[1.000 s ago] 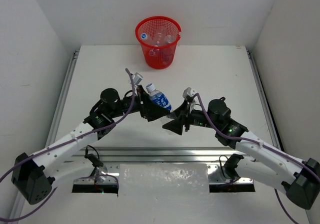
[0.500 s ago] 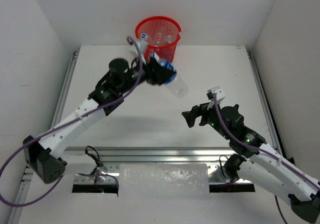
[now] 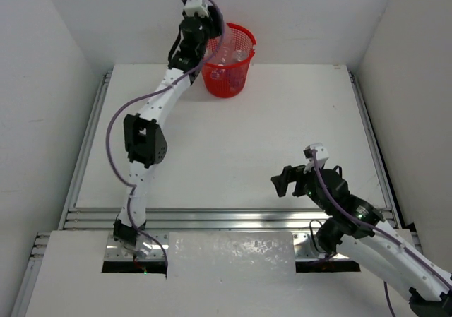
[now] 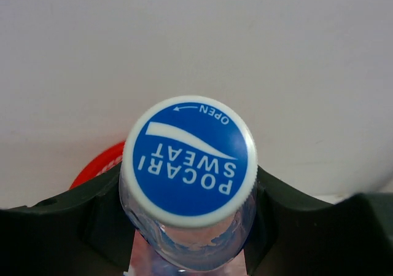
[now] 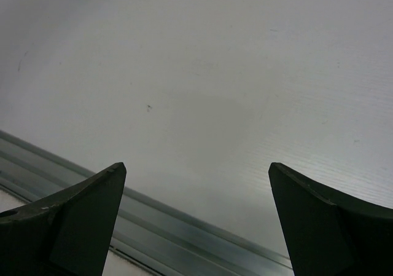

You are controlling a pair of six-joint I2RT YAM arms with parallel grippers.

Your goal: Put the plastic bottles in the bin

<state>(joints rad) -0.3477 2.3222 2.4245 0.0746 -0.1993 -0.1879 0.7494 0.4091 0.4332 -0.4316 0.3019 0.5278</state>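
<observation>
Red bin [image 4: 97, 166] sits just below the left claw [image 4: 187, 193], which grips a blue-capped bottle [image 4: 188, 159], long axis running along its fingers [image 4: 73, 227], cap toward the wrist; the right claw [image 5: 195, 168] stands open, empty, well away.

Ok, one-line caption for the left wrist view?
Left gripper shut on a bottle, blue Pocari Sweat cap facing the camera, red bin rim at left.

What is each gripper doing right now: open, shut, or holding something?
Left gripper: shut on a small clear plastic bottle with a blue-topped cap, by the round red mesh bin.
Right gripper: open, holding nothing.
</observation>
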